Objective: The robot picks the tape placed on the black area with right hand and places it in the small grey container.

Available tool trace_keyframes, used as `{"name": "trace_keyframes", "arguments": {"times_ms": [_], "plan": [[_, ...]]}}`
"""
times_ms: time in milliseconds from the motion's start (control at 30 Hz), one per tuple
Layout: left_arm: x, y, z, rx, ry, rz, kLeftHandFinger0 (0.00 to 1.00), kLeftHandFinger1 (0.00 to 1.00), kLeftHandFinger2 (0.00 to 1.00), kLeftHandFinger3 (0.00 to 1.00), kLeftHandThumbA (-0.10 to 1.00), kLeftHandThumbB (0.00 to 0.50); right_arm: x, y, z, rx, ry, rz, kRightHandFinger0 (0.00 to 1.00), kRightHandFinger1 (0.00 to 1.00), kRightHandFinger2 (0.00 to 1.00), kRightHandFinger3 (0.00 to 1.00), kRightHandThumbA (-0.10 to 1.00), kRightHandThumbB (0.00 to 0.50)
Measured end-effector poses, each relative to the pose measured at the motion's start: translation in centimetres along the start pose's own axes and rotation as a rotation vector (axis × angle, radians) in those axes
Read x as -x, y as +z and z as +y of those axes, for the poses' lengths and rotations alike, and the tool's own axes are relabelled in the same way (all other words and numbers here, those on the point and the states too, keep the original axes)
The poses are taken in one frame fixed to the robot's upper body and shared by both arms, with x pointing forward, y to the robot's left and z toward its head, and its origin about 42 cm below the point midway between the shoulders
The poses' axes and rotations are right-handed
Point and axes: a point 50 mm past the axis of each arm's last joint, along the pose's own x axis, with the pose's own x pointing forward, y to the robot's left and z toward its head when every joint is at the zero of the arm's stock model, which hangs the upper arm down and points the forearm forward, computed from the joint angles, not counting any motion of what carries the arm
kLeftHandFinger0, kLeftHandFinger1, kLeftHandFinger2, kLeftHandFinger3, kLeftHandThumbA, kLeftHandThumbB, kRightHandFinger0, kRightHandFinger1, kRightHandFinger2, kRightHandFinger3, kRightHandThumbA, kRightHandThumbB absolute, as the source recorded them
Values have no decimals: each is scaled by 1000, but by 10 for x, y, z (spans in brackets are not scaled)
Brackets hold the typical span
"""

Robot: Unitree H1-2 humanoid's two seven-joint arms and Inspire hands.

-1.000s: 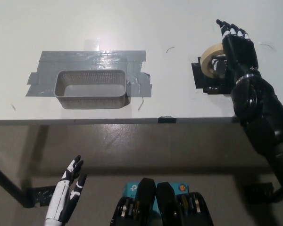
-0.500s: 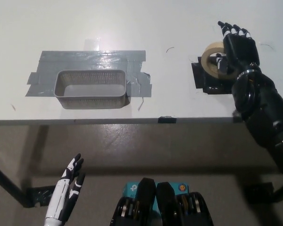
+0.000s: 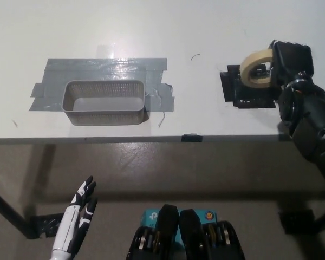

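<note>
Head view, grey container (image 3: 105, 102) holding nothing, right robot hand (image 3: 290, 62) clamped on tape (image 3: 256, 69)

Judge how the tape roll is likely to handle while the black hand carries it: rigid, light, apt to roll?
The tape roll keeps its ring shape inside the right hand, so it is probably stiff. It looks hollow, so likely light. Being round, it may roll if released on edge; the grey container has walls that should stop it.
</note>
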Motion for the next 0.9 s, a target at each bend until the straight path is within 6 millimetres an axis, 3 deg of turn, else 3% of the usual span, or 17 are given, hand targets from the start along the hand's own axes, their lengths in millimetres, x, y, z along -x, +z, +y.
{"name": "trace_keyframes", "arguments": {"times_ms": [67, 133, 167, 233, 267, 333, 400, 433, 500, 567, 633, 667, 733, 767, 833, 867, 900], "plan": [[-1, 1, 0, 1, 0, -3, 1000, 1000, 1000, 1000, 1000, 142, 0, 0, 0, -2, -28, -7, 0, 364, 901, 431, -100, 232], [-2, 1, 0, 1, 0, -5, 1000, 1000, 1000, 1000, 1000, 142, 0, 1, -2, -13, -61, -20, 16, 445, 942, 693, -100, 211], [-2, 1, 0, 3, -1, -6, 1000, 1000, 1000, 1000, 1000, 144, 0, 2, -4, -24, -78, -30, 51, 492, 926, 651, -100, 230], [-2, 1, 1, 7, -4, -7, 1000, 1000, 1000, 1000, 1000, 145, -2, 9, -12, -59, -124, -55, 0, 417, 778, 417, -100, 236], [-2, 1, 1, 8, -6, -8, 1000, 1000, 1000, 1000, 1000, 145, -3, 13, -18, -76, -146, -70, 0, 320, 719, 419, -100, 194], [-3, 2, 2, 10, -8, -10, 1000, 1000, 1000, 1000, 1000, 141, -6, 27, -35, -116, -208, -110, 0, 339, 855, 394, -100, 165], [-4, 2, 2, 13, -10, -13, 1000, 1000, 1000, 1000, 1000, 144, -9, 44, -55, -149, -273, -167, 0, 365, 893, 585, -100, 167], [-4, 3, 2, 13, -11, -13, 1000, 1000, 1000, 1000, 1000, 145, -9, 54, -64, -165, -301, -195, 0, 330, 825, 528, -100, 175], [-4, 3, 2, 13, -14, -14, 1000, 1000, 1000, 1000, 1000, 159, -8, 81, -85, -207, -363, -268, 0, 378, 872, 328, -100, 172], [-4, 3, 1, 14, -15, -14, 1000, 1000, 1000, 1000, 1000, 159, -5, 108, -102, -243, -405, -329, 0, 378, 887, 480, -100, 170], [-4, 3, 1, 15, -16, -14, 1000, 1000, 1000, 1000, 1000, 157, -1, 136, -116, -274, -432, -383, 0, 426, 900, 806, -100, 173], [-5, 3, 1, 15, -16, -15, 1000, 1000, 1000, 1000, 1000, 158, 1, 150, -121, -284, -438, -409, 0, 421, 901, 854, -100, 176], [-5, 3, 1, 15, -16, -16, 1000, 1000, 1000, 1000, 1000, 162, 6, 177, -127, -292, -432, -454, 0, 402, 898, 737, -100, 218], [-5, 3, 2, 15, -16, -17, 1000, 1000, 1000, 1000, 1000, 162, 8, 188, -126, -292, -423, -468, 0, 421, 892, 774, -100, 213], [-6, 4, 2, 15, -17, -19, 1000, 1000, 1000, 1000, 1000, 164, 12, 211, -122, -288, -384, -495, 0, 346, 783, 675, -100, 239], [-6, 4, 2, 15, -17, -20, 1000, 1000, 1000, 1000, 1000, 163, 14, 222, -119, -285, -363, -504, 0, 285, 710, 542, -100, 231], [-7, 4, 2, 14, -18, -21, 1000, 1000, 1000, 1000, 1000, 170, 16, 230, -116, -282, -342, -509, 0, 264, 699, 531, -100, 224]]}}
